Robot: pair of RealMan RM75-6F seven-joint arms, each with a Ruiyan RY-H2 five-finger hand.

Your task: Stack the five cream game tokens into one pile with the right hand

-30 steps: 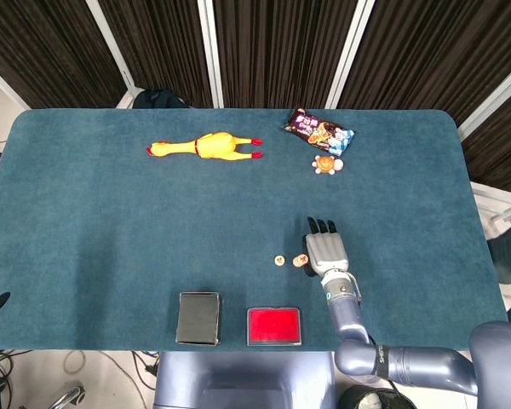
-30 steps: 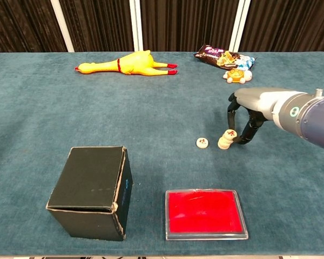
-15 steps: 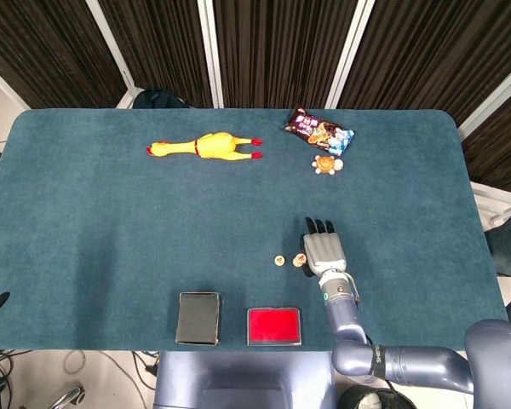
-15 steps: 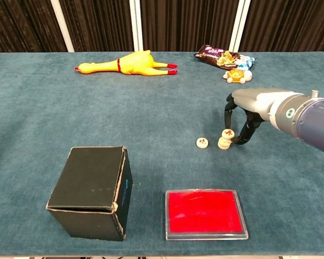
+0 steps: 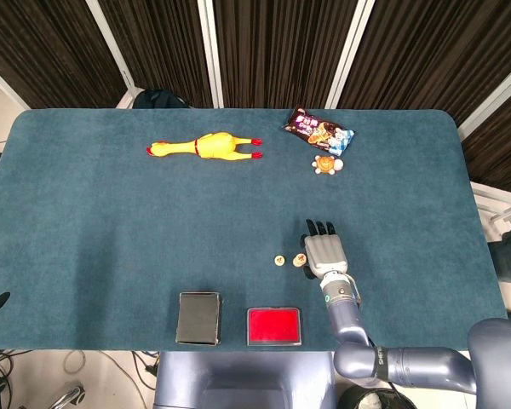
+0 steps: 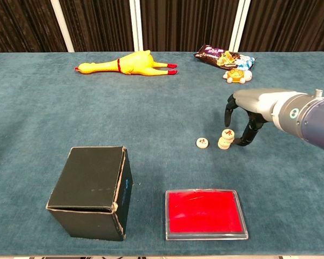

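Right hand (image 6: 247, 113) arched palm-down; fingertips (image 6: 242, 142) beside token pile (image 6: 225, 139).

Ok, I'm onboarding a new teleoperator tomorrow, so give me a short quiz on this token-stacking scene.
1. True or false: one cream token lies alone, left of the pile.
2. Which thing lies nearest the snack packet? A) black box B) small orange toy C) red case
3. Fill in: the right hand is beside the ____.

Key
1. True.
2. B: the small orange toy lies beside it; the black box and the red case sit at the near edge.
3. Pile; whether the fingers pinch the top token is unclear.
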